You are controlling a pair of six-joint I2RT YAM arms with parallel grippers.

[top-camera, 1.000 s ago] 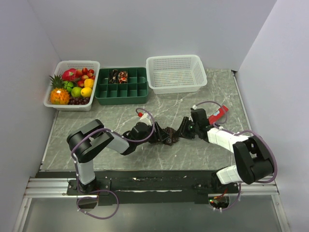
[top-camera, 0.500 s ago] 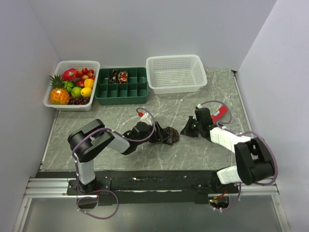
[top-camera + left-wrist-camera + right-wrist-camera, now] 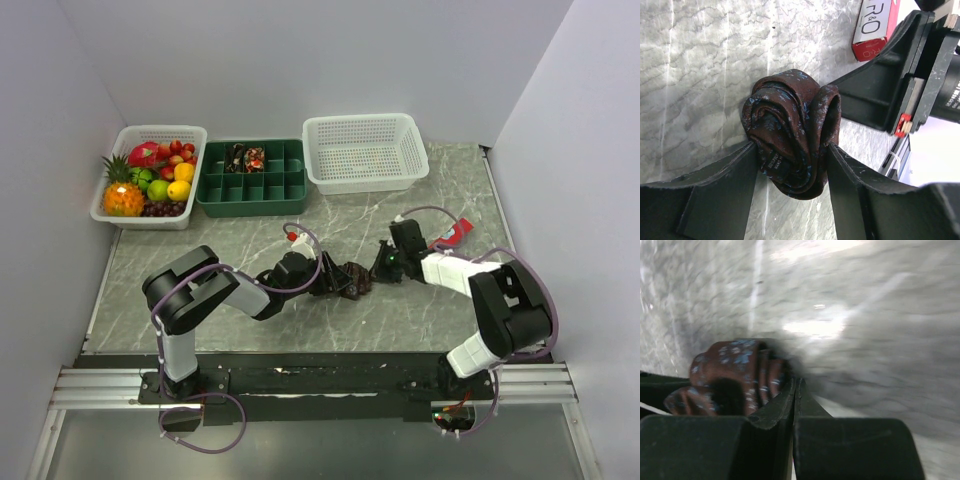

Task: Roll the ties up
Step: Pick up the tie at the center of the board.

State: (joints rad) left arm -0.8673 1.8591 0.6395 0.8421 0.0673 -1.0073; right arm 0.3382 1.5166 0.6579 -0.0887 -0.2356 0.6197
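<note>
Taking the dark green plastic compartment tray (image 3: pixel 250 207) at the back as our landmark, we find both arms reaching from the near edge of the grey marbled table (image 3: pixel 200 270) to meet in front of the tray and a little to its right. There the left gripper (image 3: pixel 333 282) clasps a dark brown rolled tie (image 3: pixel 357 278) in partly open jaws. From above we see only a dark lump. The left wrist camera shows that gripper (image 3: pixel 790 150) with a black finger (image 3: pixel 730 185) pressed to each side of the rolled tie (image 3: pixel 790 115), whose coils carry small blue flecks and a label. The right gripper (image 3: pixel 381 267) comes in from farther right of the tray. Its own blurred view shows the right gripper (image 3: pixel 795 384) with jaws pressed together, nothing between them, and tips just beside the roll (image 3: pixel 735 375); we cannot tell if they touch. Beyond it, right of the tray, lies a small bright red flat box (image 3: pixel 455 235), whose dark lettering only the left wrist view (image 3: pixel 875 25) shows. In the tray's back row sit more dark patterned ties (image 3: pixel 246 157). A white plastic fruit basket (image 3: pixel 160 131) stands just left of the tray, and a white perforated basket (image 3: pixel 365 120) just right.
</note>
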